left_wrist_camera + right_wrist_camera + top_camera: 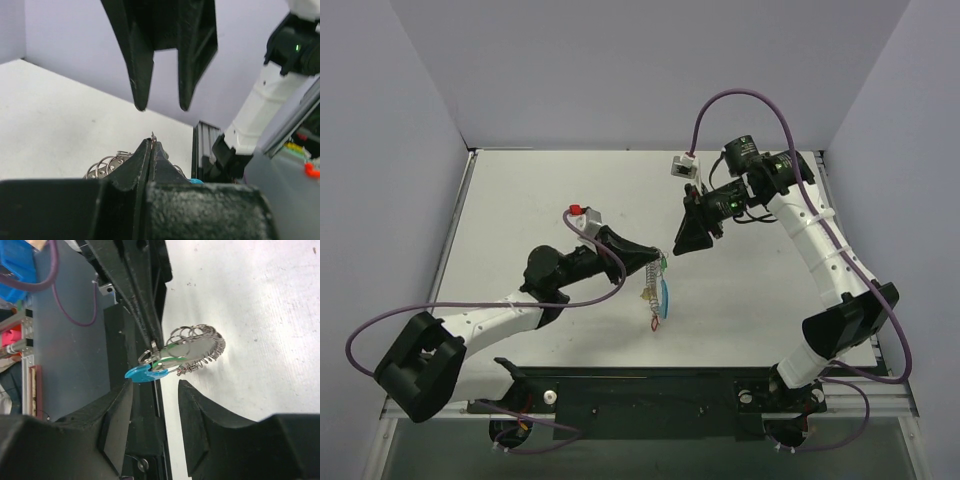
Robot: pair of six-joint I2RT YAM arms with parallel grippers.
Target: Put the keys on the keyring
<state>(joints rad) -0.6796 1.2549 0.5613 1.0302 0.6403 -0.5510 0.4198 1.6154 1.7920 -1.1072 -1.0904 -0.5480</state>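
Left gripper [151, 143] is clamped by its very tips on thin wire of the keyring [655, 287], around the middle of the table [520, 200]. Risk: a nudge or pull there could twist the keyring or slip it free. Its long axis runs from the pinch toward the near edge. Just beyond, right gripper [156, 385] stands jaws apart, empty, facing the pinched end.

table [540, 200]: white, matte, under the left claw [660, 262] | back wall [640, 70]: pale lilac-grey, beyond the claw | left wall [380, 180], right wall [920, 150]: same tint, flanking it | aluminium rail [905, 402]: behind it, table's near edge | light: even, soft shadows
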